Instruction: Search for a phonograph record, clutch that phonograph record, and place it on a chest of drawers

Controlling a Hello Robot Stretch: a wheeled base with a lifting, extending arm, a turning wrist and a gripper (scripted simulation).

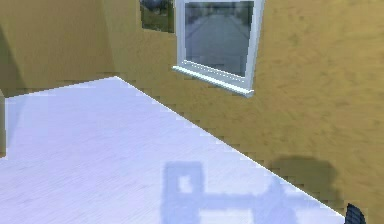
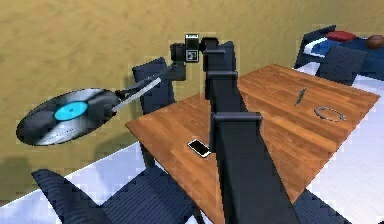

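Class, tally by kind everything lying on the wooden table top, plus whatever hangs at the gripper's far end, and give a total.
phone: 1
thin dark stick: 1
ring-shaped thing: 1
phonograph record, held by the gripper: 1
Total: 4

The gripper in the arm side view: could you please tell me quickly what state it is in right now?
The gripper holds the phonograph record, which hangs at its far end, clear of every surface.

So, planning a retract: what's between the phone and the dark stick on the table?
Arm side view: the arm crosses between phone and dark stick; otherwise bare tabletop.
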